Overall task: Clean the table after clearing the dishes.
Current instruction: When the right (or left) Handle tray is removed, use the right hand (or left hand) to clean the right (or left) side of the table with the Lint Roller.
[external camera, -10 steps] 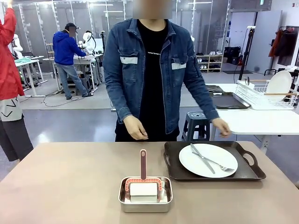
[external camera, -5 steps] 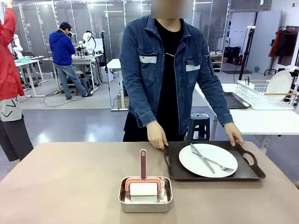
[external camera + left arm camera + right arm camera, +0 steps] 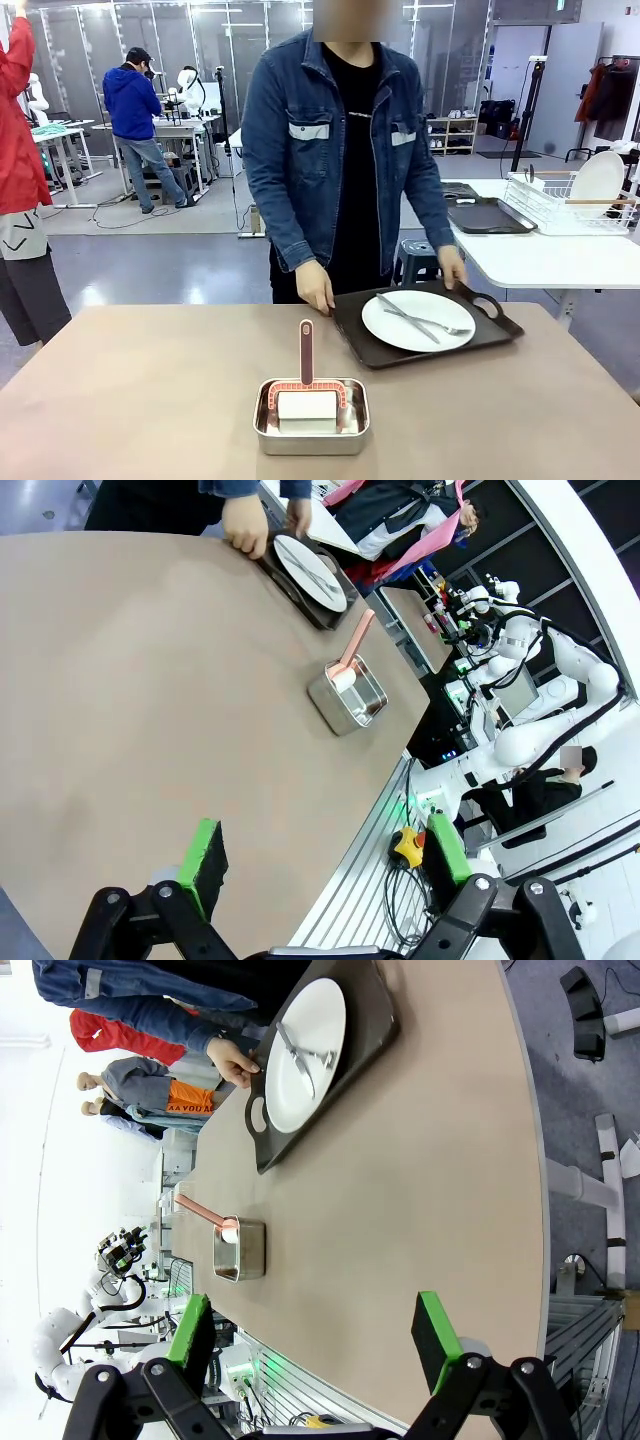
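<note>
The left gripper hangs off the near-left side of the table, jaws spread wide and empty. The tabletop is plain matte beige. At its near edge, about the middle, sits a steel pan holding a white block and a pink-handled tool that stands upright.

To the right is the change. A second ago the dark tray lay flat toward the far-right corner with the person's hands already on it. Now one hand grips the end nearer the middle and the other hand grips the far end. The tray is lifted and tilted at the far edge, with the white plate and cutlery riding on it. Clearing looks nearly done, so wiping should come next.

The right gripper waits off the near-right side, equally wide and empty.

Behind, people work at benches on the left. On the right a white table carries another dark tray and a wire rack.
</note>
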Tool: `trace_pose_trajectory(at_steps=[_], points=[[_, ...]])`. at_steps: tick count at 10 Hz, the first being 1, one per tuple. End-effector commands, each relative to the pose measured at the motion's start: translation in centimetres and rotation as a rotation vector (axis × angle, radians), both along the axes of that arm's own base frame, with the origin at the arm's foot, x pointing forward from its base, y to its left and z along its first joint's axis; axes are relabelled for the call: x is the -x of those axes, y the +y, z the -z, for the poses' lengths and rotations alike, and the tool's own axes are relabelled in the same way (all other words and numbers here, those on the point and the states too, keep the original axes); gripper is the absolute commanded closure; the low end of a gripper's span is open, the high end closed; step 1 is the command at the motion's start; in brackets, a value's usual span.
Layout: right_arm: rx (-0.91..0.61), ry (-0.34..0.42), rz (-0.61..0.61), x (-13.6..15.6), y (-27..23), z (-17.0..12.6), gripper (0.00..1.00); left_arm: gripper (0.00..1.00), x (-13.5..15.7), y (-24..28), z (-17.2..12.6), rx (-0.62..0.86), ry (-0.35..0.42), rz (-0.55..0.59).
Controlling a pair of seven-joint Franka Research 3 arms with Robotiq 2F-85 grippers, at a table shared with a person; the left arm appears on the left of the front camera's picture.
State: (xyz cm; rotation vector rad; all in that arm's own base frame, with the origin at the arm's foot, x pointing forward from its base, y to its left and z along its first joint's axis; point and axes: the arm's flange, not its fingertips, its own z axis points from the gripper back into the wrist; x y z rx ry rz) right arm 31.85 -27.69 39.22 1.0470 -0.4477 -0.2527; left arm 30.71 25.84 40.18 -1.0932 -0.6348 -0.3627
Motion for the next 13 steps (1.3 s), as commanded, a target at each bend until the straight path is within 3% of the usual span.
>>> trace_pose_trajectory(at_steps=[1, 11, 13], points=[[-0.005, -0.009, 0.000, 0.2, 0.1, -0.2, 0.00, 0.00, 0.7, 0.0, -0.2, -0.001, 0.002, 0.002], [0.000, 0.000, 0.000, 0.0, 0.0, 0.0, 0.00, 0.00, 0.7, 0.0, -0.2, -0.001, 0.002, 0.002], [0.266, -0.168, -0.166, -3.2, 5.4, -5.8, 0.00, 0.00, 0.7, 0.0, -0.2, -0.001, 0.002, 0.002]])
